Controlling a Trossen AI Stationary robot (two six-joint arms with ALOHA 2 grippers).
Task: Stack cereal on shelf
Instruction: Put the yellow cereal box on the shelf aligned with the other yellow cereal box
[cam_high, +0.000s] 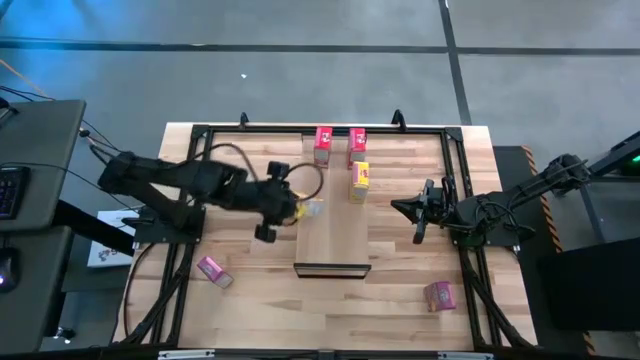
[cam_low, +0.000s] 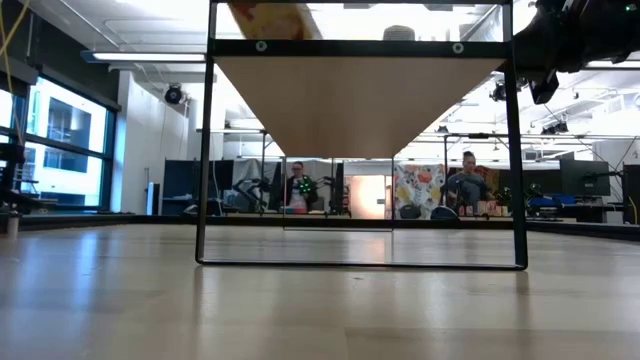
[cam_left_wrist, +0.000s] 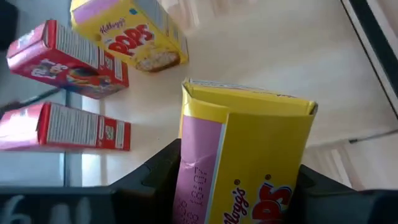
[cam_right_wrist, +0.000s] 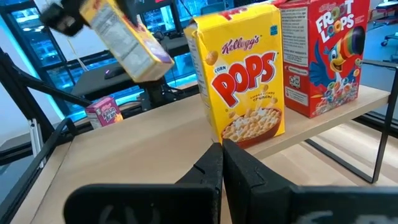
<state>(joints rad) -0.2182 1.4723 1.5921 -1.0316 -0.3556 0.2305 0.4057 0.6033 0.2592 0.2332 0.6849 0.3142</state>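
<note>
The shelf (cam_high: 335, 235) is a long light-wood plank raised on a dark frame, with a dark bar at its near end. Two red cereal boxes (cam_high: 322, 143) (cam_high: 357, 145) and a yellow one (cam_high: 359, 180) stand on its far part. My left gripper (cam_high: 295, 208) is above the shelf's left edge, shut on a second yellow cereal box (cam_left_wrist: 249, 149). This box also shows in the air in the right wrist view (cam_right_wrist: 124, 37). My right gripper (cam_right_wrist: 222, 162) is shut and holds nothing, to the right of the shelf. My left gripper pinches the yellow box between its two fingers (cam_left_wrist: 155, 177) at the end nearest the wrist, beside the pink narrow side (cam_left_wrist: 189, 168). The fingers come slanting down from the table's left. The box is lifted clear and tilted, its free end (cam_left_wrist: 249, 102) pointing away from the gripper.
Two pink boxes lie on the tabletop, one near the left front (cam_high: 212, 270) and one near the right front (cam_high: 438, 295). The dark frame (cam_low: 360, 262) holds the shelf above the table. People sit in the room behind the table (cam_low: 467, 185).
</note>
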